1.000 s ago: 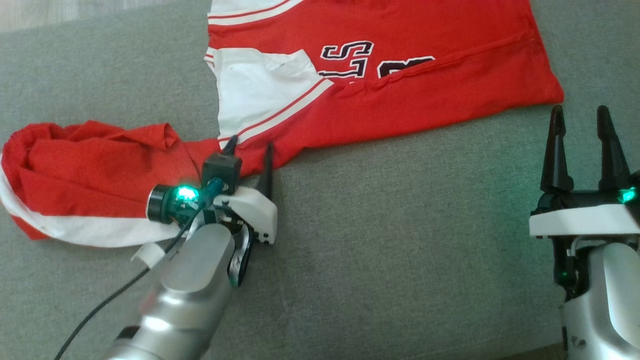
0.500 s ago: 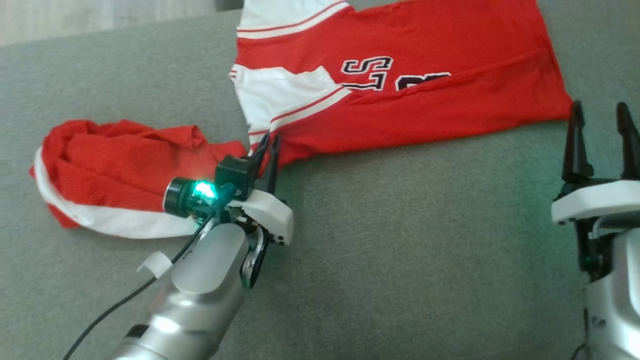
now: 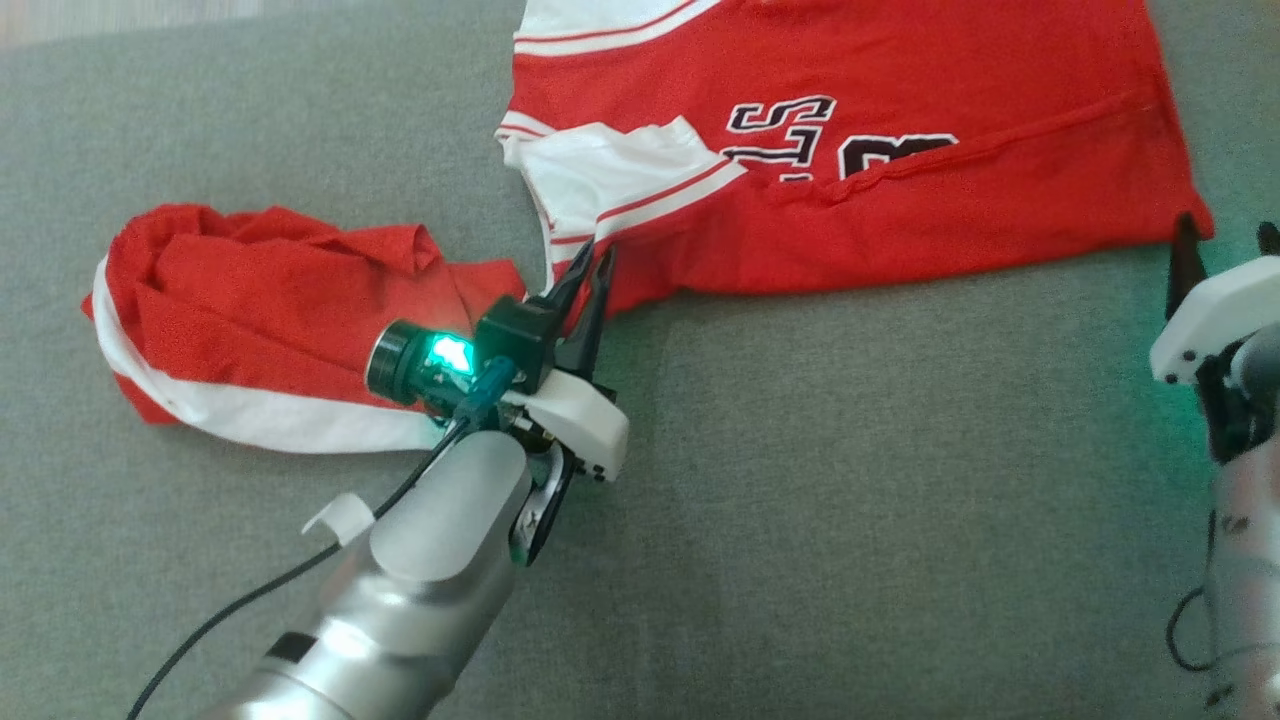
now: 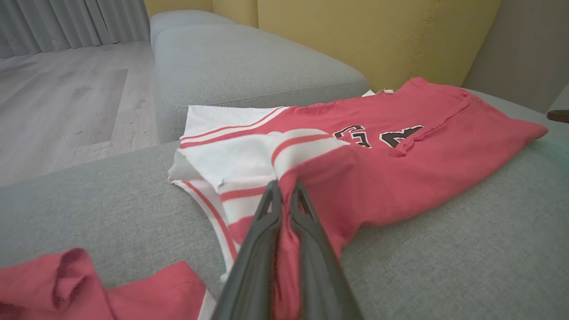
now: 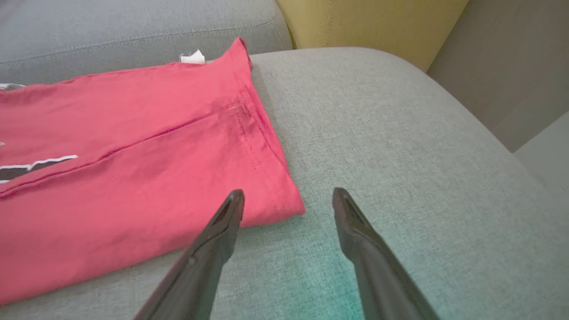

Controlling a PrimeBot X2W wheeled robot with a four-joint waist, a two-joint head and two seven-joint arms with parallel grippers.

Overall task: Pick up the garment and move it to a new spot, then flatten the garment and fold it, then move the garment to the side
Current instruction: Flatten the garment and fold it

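Note:
The garment (image 3: 900,190) is a red and white jersey with dark lettering, lying mostly flat on the grey sofa seat. A separate bunched red and white cloth lies to the left. My left gripper (image 3: 595,265) is shut on the garment's near edge, beside the bunched cloth. The left wrist view shows red cloth (image 4: 400,178) pinched between the fingers of the left gripper (image 4: 284,189). My right gripper (image 3: 1228,235) is open at the garment's near right corner. In the right wrist view that gripper (image 5: 288,193) straddles the corner (image 5: 266,195) with nothing held.
The grey sofa seat (image 3: 850,520) stretches wide in front of the garment. A yellow backrest (image 4: 355,35) rises behind it, and another grey cushion (image 4: 244,58) lies beyond. Wooden floor (image 4: 66,102) is off to the left. A black cable (image 3: 250,600) trails from my left arm.
My left gripper has shut on the garment's edge. The head camera has shifted, moving the whole picture. My right gripper now stands nearer the garment's right corner, still open.

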